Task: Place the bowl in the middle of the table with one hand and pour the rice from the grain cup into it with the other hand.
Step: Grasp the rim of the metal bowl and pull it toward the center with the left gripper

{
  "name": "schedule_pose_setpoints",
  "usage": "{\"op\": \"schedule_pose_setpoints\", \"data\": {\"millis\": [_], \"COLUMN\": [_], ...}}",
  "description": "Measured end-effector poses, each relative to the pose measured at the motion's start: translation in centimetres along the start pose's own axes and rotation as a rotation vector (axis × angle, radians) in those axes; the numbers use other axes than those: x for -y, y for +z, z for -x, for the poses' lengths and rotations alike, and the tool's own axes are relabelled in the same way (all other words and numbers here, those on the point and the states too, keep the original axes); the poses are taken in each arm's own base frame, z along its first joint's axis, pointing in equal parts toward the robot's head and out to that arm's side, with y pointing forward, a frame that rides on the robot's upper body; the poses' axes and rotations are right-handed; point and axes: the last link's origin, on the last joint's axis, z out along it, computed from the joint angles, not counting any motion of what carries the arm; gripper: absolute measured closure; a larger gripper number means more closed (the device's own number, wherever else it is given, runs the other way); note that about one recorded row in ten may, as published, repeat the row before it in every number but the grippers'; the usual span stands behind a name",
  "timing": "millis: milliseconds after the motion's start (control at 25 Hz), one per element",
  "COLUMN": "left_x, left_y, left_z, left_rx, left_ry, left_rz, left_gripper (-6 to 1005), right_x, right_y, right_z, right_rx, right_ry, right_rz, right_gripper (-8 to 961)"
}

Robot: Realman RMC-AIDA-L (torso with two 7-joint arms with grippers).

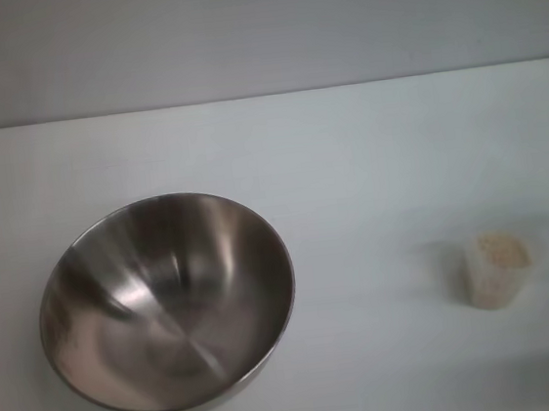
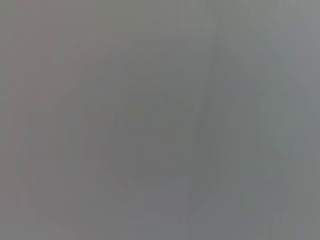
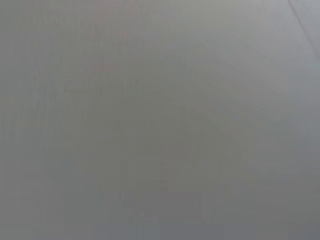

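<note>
Neither gripper shows in any view, so their finger states cannot be told. The bowl sits left of centre on the table, so the left arm should grip its rim firmly and shift it rightward. It is wide, shiny steel and empty. The grain cup, holding rice, stands well apart on the right.

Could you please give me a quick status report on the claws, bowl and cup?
Neither claw in view. Bowl empty, left of table centre. Grain cup upright at right, rice inside. Nothing between them.
</note>
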Motion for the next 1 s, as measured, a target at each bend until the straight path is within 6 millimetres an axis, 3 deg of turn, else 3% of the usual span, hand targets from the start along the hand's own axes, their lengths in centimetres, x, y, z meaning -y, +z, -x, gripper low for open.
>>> {"op": "schedule_pose_setpoints", "data": {"millis": [240, 520, 760, 1000], "left_x": [-1.7, -3.6, -4.4, -3.8], "left_y": [0.2, -1.5, -3.0, -4.2], "left_z": [-2.5, -4.7, -5.1, -4.5], "left_rx": [0.247, 0.518, 0.678, 0.807], "left_ry": [0.028, 0.131, 0.124, 0.111], "left_rz": [0.021, 0.076, 0.187, 0.257], "left_gripper": [194, 205, 214, 224], "right_x": [0.2, 0.8, 1.2, 1.6], "right_y": [0.0, -0.1, -0.1, 0.0], "right_z": [0.1, 0.2, 0.2, 0.1], "right_rx": [0.002, 0.008, 0.006, -0.001], "right_ry": [-0.003, -0.011, -0.019, -0.027], "right_rz": [-0.014, -0.047, -0.068, -0.064], "right_gripper": [285, 284, 285, 285]}}
